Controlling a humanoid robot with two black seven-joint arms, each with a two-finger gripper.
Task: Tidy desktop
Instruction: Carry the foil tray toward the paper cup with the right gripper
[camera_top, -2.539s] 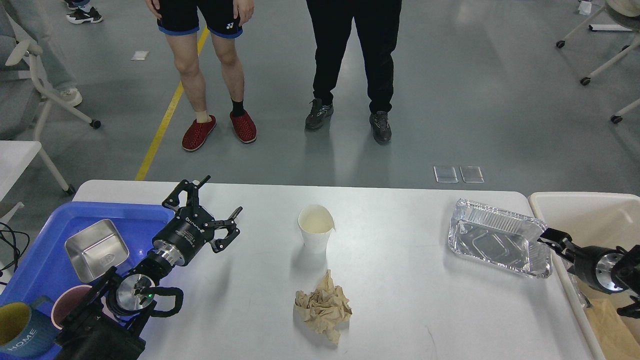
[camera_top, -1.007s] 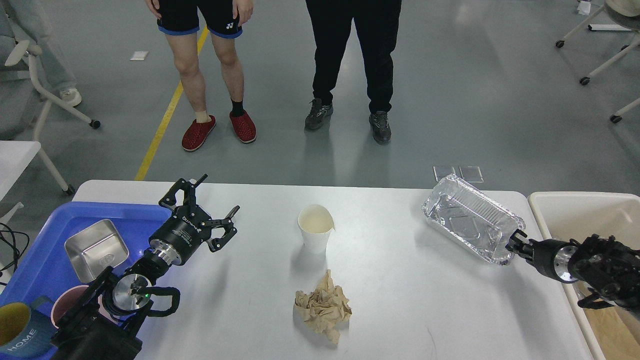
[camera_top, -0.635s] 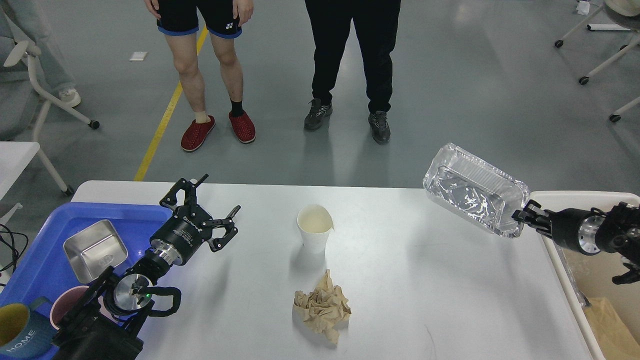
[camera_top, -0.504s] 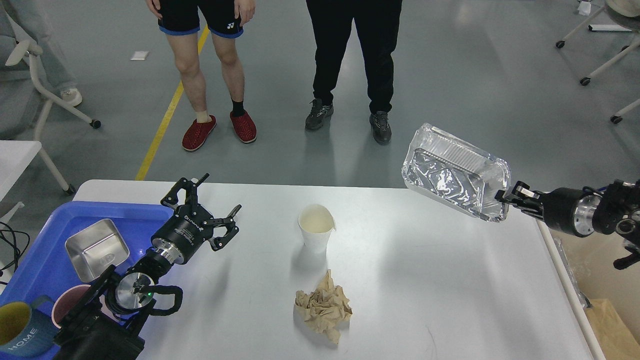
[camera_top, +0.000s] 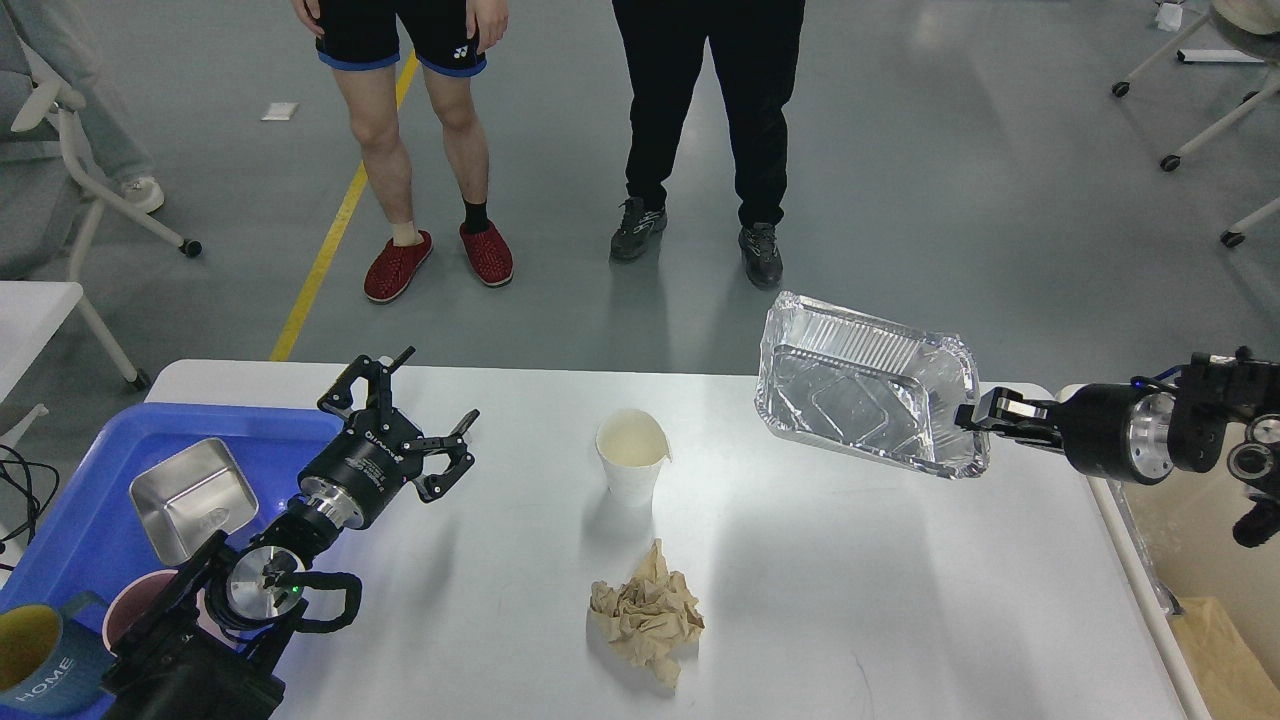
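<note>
Lifted off the smooth desktop (camera_top: 800, 600), crinkled foil tray (camera_top: 865, 395) hangs pinched by right end effector (camera_top: 975, 418); left end effector (camera_top: 405, 415) gapes wide

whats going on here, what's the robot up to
A two-armed robot is clearing a white desktop. Its right hand grips the rim of an empty foil tray, held tilted in the air above the table's right side. The left hand hovers open near a blue tray. A paper cup and crumpled brown paper remain on the table.
</note>
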